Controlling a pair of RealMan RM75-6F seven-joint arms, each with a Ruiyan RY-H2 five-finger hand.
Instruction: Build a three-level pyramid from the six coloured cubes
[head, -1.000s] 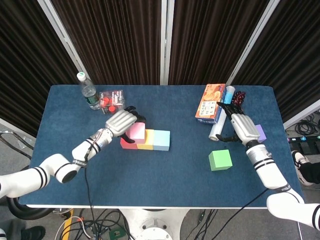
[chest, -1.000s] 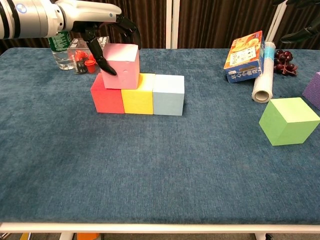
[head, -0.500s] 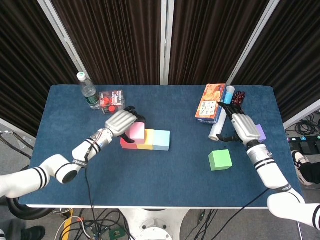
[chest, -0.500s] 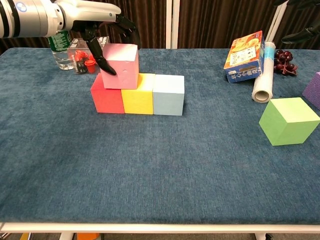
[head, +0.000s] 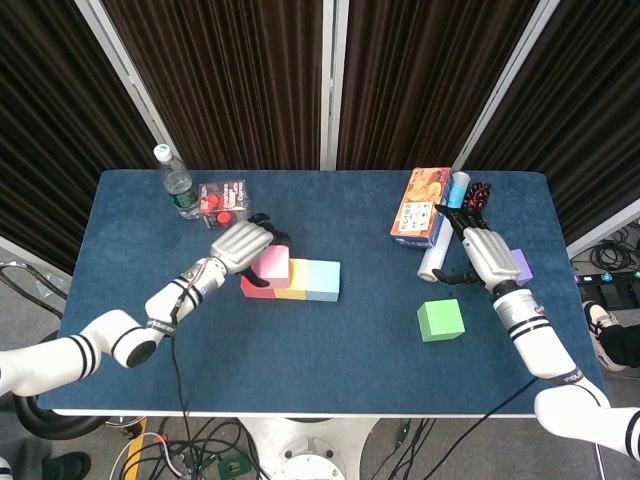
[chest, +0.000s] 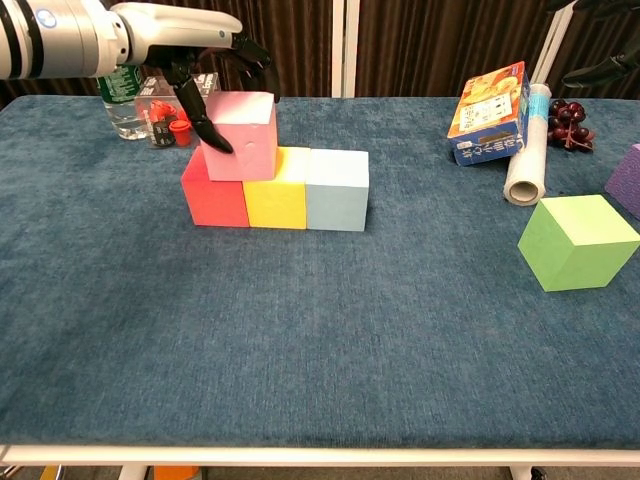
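Nothing moved, left robot hand (chest: 205, 75) gripping pink cube (chest: 241, 135)

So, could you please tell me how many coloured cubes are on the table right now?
6. The red cube, yellow cube and light blue cube form a row; the pink cube sits on red and yellow; the green cube stands right; the purple cube lies beyond it, partly hidden.

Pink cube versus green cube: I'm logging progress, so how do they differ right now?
The pink cube sits on the second level, across the red cube and yellow cube; the green cube rests alone on the table. The left hand has its fingers around the pink cube; nothing touches the green one. Both look similar in size.
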